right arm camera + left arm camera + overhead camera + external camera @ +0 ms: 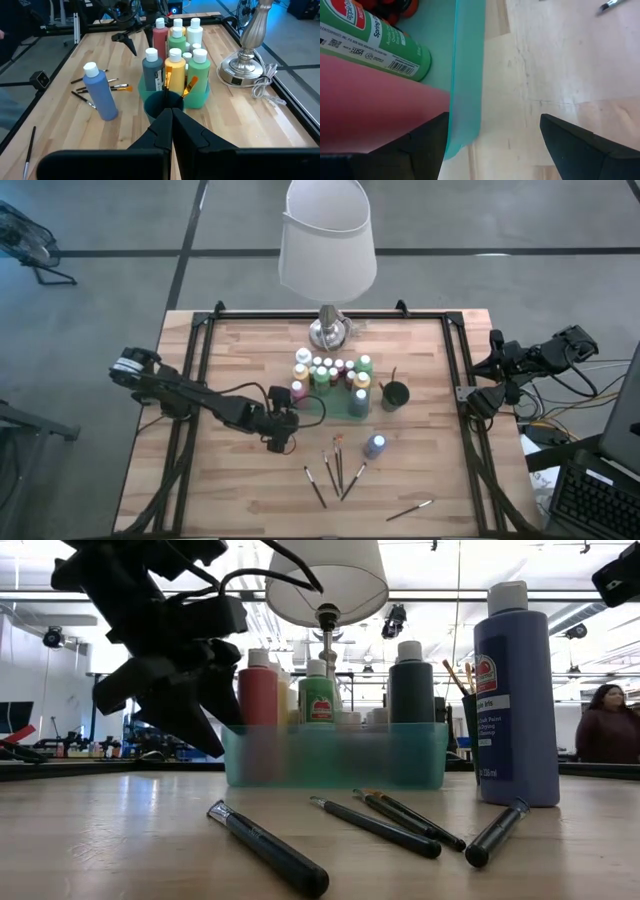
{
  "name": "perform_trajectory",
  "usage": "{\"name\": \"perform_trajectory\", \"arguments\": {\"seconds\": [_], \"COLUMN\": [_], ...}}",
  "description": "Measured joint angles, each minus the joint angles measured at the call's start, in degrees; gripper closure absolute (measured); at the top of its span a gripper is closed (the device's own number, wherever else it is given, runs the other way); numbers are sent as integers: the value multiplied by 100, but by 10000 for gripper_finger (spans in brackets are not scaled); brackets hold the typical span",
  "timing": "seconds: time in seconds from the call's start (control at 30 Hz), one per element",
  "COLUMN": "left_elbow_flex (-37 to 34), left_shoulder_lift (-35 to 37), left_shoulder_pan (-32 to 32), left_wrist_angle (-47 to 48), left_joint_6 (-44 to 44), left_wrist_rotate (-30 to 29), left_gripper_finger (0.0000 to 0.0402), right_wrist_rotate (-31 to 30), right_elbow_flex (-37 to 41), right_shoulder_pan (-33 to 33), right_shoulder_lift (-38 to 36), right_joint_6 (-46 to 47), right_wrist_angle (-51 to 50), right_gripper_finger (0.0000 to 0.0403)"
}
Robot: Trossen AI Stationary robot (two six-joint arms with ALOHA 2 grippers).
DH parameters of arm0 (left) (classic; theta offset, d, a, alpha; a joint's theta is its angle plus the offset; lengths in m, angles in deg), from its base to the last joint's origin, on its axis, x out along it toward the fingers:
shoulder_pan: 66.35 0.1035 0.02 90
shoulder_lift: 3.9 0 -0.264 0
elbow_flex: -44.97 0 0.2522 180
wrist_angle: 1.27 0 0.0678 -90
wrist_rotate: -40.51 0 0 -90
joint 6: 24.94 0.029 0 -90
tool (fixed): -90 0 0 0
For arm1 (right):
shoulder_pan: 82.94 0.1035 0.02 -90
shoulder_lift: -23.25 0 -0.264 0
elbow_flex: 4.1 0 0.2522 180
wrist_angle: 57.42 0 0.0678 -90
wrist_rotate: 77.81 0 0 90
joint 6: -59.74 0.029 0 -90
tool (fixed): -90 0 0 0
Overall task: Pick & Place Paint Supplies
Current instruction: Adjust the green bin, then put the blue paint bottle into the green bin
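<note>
A teal tray [355, 406] near the table's middle holds several white-capped paint bottles [330, 372]. Among them are a red one [370, 110] and a green one [375, 45]. A blue bottle [375, 445] stands alone on the table nearer the front edge. Several paintbrushes [335, 470] lie flat beside it. My left gripper [290, 420] hangs open at the tray's left near corner, slanting down, with the tray's wall [467, 75] between its fingers. My right gripper [172, 120] is shut with nothing in it, drawn back at the table's right edge.
A white-shaded lamp [328, 240] stands on its silver base [328, 332] behind the tray. A dark cup [395, 394] with brushes in it sits right of the tray. One more brush [410, 509] lies near the front right. Bare wood stretches along the table's left and right sides.
</note>
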Motion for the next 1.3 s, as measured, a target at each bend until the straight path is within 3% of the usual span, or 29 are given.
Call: {"name": "perform_trajectory", "arguments": {"seconds": [0.63,0.83,0.93,1.1,1.3], "left_elbow_flex": [124,186,331,431,76], "left_shoulder_lift": [-2,81,347,1115,2527], "left_shoulder_pan": [-120,-148,-156,-205,-232], "left_wrist_angle": [-199,-166,-231,-483,-970], "left_joint_6": [-180,-189,-51,34,-23], "left_wrist_rotate": [586,350,17,-510,-729], "left_gripper_finger": [92,92,92,92,92], "right_wrist_rotate": [1,1,-12,-565,-563], "right_elbow_flex": [0,0,1,2,13], "right_shoulder_pan": [-1,-2,0,-2,0], "right_shoulder_lift": [0,0,0,98,978], "right_joint_6": [-42,-42,-20,632,-68], "right_wrist_angle": [2,7,27,382,1635], "right_gripper_finger": [394,394,394,394,394]}}
